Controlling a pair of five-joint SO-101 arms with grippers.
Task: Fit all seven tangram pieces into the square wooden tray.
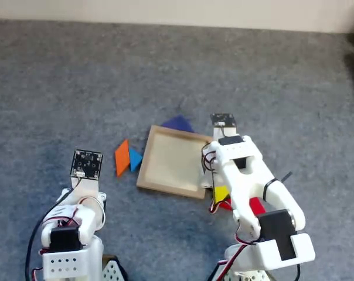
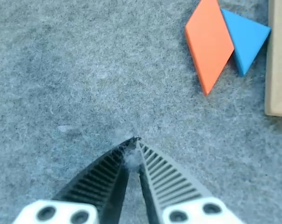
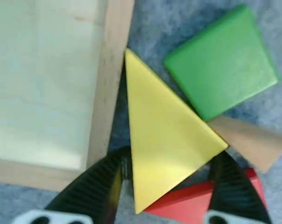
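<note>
A: Surface?
B: Grey carpet throughout. Nearest, the left gripper (image 2: pixel 135 142) is pinched closed on nothing, over bare carpet.
A: Right one?
B: The right gripper (image 3: pixel 171 158) is clamped on the yellow triangle (image 3: pixel 164 121), just outside the tray (image 1: pixel 170 192) at its right rim.
A: Progress?
B: Looks like none placed. Tray floor is bare and all seven sit outside.
A: The rest?
B: Red piece (image 3: pixel 197 203) is partly under the yellow. Green square (image 3: pixel 222 63) and tan triangle (image 3: pixel 248 140) are just beside it. Orange parallelogram (image 2: pixel 208 42) touches the light blue triangle (image 2: pixel 243 39) by the tray's left edge. Dark blue triangle (image 1: pixel 178 123) lies past the far rim.
A: Anything blocking?
B: The rim, right against the yellow. It probably has to be lifted over.
</note>
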